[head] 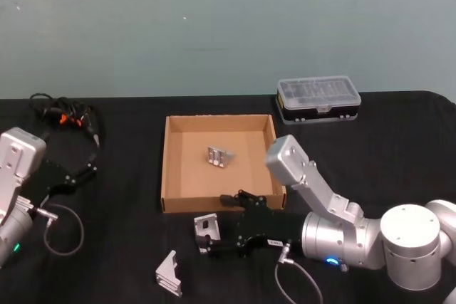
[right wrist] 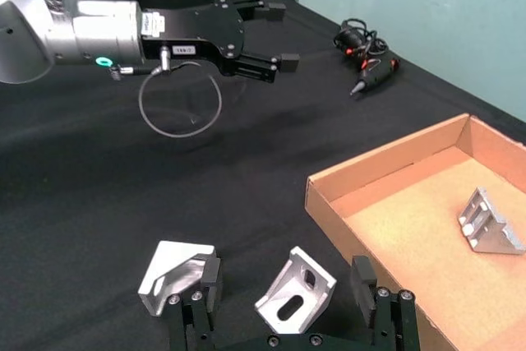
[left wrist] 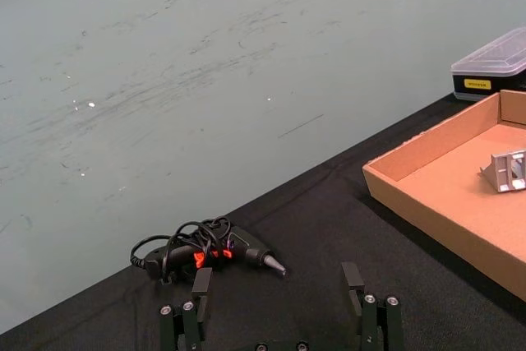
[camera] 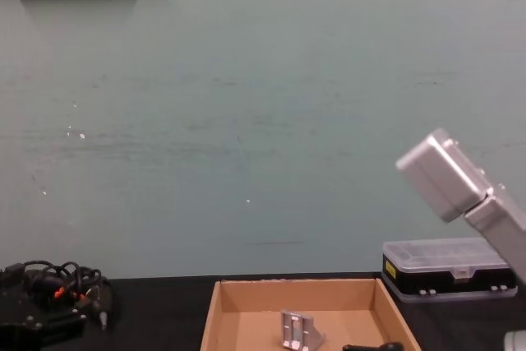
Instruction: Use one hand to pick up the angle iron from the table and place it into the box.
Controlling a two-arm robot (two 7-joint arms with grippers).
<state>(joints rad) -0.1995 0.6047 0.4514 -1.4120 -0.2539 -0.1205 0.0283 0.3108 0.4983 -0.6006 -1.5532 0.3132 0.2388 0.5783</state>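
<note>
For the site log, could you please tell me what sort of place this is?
Probably a robotics lab bench: a black table against a bare teal wall, a parts case and corded tool at the back, and the right gripper open near an angle iron beside a cardboard box.

Silver-grey metal, boxy links, round joint housings. The right arm (head: 324, 201), lower right: blue light, grey cable loop. The left arm (head: 14, 169), lower left: green light. The right hand (head: 216, 224) and left hand (head: 91, 163): black, clawed, white-labelled.
</note>
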